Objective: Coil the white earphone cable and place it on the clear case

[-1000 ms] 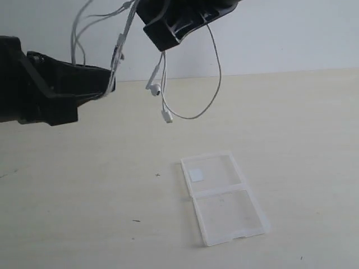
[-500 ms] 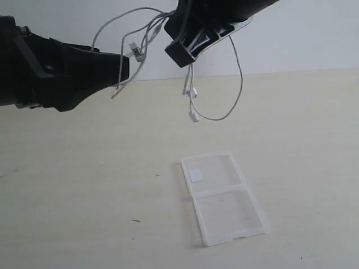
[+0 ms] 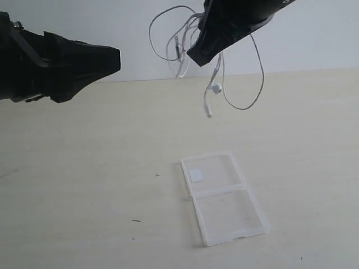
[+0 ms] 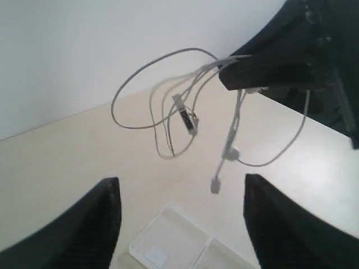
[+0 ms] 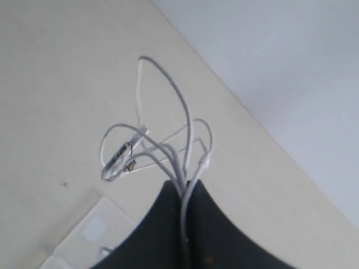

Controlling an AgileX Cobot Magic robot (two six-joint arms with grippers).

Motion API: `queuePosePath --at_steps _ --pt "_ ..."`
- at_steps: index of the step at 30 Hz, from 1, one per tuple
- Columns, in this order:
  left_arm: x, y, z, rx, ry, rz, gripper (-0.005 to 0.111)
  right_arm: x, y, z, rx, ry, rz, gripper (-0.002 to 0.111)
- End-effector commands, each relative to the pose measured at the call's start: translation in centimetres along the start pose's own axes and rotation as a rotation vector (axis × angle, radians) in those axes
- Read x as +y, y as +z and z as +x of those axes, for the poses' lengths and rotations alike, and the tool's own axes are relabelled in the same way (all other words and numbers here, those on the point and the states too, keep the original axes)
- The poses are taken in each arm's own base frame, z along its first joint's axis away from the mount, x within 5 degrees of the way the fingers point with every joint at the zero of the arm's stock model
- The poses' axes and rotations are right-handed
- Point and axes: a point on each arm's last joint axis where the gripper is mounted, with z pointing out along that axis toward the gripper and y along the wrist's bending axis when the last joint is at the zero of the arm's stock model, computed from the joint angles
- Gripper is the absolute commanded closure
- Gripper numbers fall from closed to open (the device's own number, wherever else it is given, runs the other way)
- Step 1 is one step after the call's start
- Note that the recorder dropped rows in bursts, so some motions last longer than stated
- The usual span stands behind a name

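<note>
Arms aloft over desk [image 3: 84,168].
Right end effector [image 3: 194,56] pinches thin white earphone cable [image 3: 215,87]; left end effector [image 3: 115,59] spread, empty, alongside.

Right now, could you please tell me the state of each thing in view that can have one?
white earphone cable: loosely looped, hanging in the air from the right gripper, not on the case.
clear case: open, lying flat on the table, nothing in it.
left gripper: open, holding nothing.
right gripper: shut on the cable.
</note>
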Motion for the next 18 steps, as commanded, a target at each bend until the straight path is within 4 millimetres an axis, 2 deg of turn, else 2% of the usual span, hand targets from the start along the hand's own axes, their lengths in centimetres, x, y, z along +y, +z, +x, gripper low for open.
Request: queuePosePath --at_steps 1,3,5,9,12,18 --pt "-0.2 -0.1 -0.3 -0.006 0.017 0.016 0.045 -1.6 0.3 0.3 0.021 0.117 0.172 0.108" --pt "0.0 -0.1 -0.2 0.001 0.035 -0.004 0.046 -2.3 0.2 0.7 0.049 0.209 0.253 0.108" --pt "0.4 -0.1 -0.1 0.002 0.019 -0.042 0.053 -2.6 0.0 1.5 0.121 0.309 0.311 0.108" --pt "1.2 -0.1 1.2 0.03 0.008 -0.113 0.082 -2.2 -0.4 3.2 0.306 0.406 0.316 0.108" --pt "1.6 -0.1 2.6 0.068 0.008 -0.146 0.107 -1.2 -0.5 3.9 0.407 0.417 0.224 0.108" --pt "2.0 -0.4 6.5 0.181 -0.009 -0.158 0.107 1.8 -0.5 3.7 0.456 0.42 -0.116 0.108"
